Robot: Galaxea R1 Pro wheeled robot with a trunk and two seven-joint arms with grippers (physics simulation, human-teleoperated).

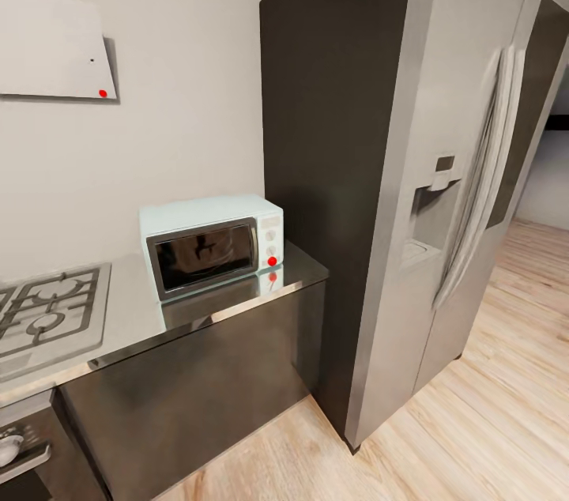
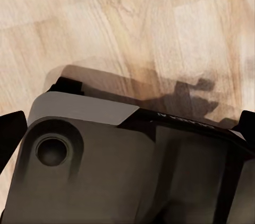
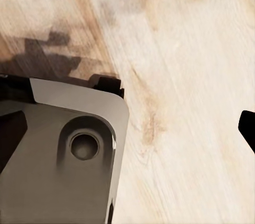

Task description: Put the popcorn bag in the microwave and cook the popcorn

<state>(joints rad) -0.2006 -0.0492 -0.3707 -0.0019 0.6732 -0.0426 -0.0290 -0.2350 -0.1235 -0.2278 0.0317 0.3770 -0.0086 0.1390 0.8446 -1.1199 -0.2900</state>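
The pale mint-blue microwave [image 1: 212, 244] stands on the shiny grey countertop [image 1: 138, 315], close to its right end, with its dark glass door shut. Its white control panel has two knobs and a red dot. The popcorn bag and the popcorn are out of view. In the left wrist view my left gripper [image 2: 127, 128] hangs over the wooden floor, with dark fingertips [image 2: 9, 131] far apart at the picture's edges and nothing between them. My right gripper [image 3: 127, 128] hangs the same way, with its fingertips [image 3: 247, 127] spread wide and empty.
A grey gas hob [image 1: 47, 311] lies left of the microwave, above a dark oven front [image 1: 24, 453]. A tall dark panel [image 1: 340, 169] and a steel fridge [image 1: 450, 209] rise to the right. Light wooden floor [image 1: 474, 422] lies in front. My grey base [image 2: 106, 171] shows under both wrists.
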